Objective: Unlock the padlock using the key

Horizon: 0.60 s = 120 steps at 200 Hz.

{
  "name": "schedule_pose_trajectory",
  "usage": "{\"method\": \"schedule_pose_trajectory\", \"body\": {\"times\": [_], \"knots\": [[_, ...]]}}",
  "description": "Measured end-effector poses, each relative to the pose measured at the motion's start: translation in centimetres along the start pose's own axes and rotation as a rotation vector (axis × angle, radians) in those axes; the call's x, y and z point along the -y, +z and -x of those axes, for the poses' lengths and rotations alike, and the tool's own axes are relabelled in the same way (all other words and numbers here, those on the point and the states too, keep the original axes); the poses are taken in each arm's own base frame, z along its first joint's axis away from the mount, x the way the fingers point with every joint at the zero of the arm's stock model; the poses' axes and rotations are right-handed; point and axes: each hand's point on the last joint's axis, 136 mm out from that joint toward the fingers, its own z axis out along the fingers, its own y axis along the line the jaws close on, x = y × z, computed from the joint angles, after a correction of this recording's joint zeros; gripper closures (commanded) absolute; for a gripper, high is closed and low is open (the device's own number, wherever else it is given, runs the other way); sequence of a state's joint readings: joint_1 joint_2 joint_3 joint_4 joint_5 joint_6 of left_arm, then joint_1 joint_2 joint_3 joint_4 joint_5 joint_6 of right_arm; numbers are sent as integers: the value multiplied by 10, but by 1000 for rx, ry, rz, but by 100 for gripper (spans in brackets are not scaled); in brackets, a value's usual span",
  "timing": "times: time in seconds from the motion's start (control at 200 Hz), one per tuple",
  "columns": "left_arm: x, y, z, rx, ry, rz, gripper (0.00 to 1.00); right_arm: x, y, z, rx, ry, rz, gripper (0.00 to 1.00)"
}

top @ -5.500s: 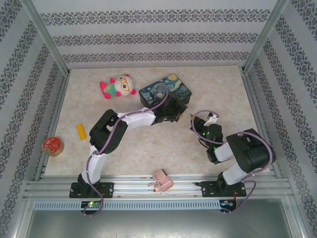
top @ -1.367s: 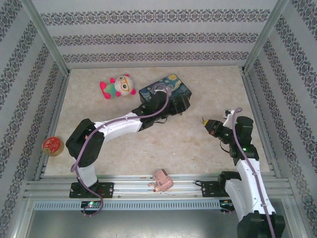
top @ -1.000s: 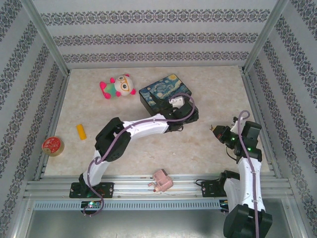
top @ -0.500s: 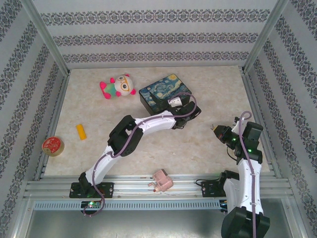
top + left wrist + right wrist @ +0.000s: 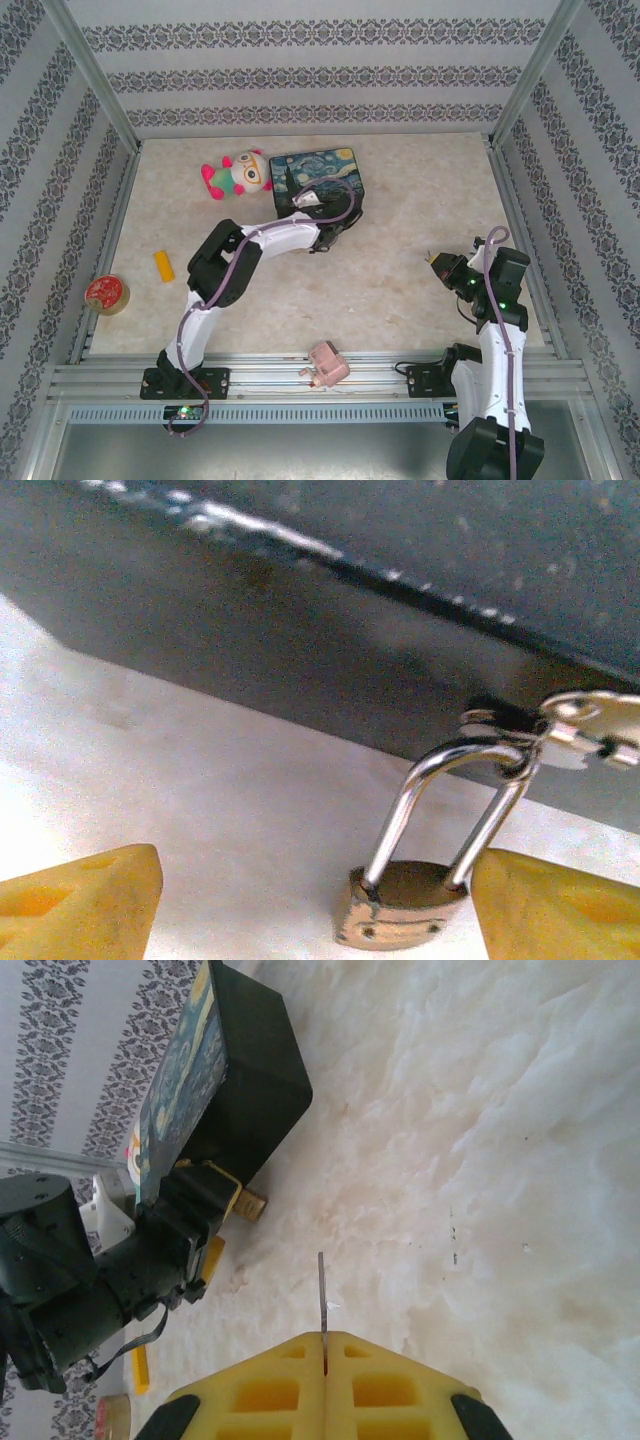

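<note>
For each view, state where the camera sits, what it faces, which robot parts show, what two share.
Top external: overhead behind bases, facing down at beige table; left arm, right arm.
Left wrist: low, facing small brass padlock; open left gripper.
Right wrist: faces painted tin box; right gripper pinching thin dark key.
Wrists share the box.

A pale, marble-patterned table (image 5: 420, 190) holds a pink and green plush toy (image 5: 238, 174) near its far left, with a dark painted tin box (image 5: 315, 172) just beside it. A small brass padlock (image 5: 395, 905) (hooked by its shackle to the box's latch) rests its body on the surface. A yellow block (image 5: 163, 266) and a red roll (image 5: 106, 294) lie towards the left edge, and a pink blocky object (image 5: 326, 365) sits on the metal rails (image 5: 260, 378) at the near edge.
</note>
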State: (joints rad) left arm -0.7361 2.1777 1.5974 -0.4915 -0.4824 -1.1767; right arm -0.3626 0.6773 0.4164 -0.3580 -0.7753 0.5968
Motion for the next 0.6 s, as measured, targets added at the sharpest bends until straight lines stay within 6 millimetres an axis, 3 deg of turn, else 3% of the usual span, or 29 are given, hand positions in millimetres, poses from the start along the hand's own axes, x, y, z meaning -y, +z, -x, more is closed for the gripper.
{"method": "schedule_pose_trajectory", "body": {"times": [0.19, 0.415, 0.6], "knots": [[11, -3, 4, -35, 95, -55, 14, 1, 3, -3, -10, 5, 4, 100], [61, -14, 19, -53, 184, -171, 22, -1, 3, -2, -3, 10, 9, 100], [56, -1, 6, -93, 265, -122, 28, -2, 3, 0, 7, 8, 10, 100]]}}
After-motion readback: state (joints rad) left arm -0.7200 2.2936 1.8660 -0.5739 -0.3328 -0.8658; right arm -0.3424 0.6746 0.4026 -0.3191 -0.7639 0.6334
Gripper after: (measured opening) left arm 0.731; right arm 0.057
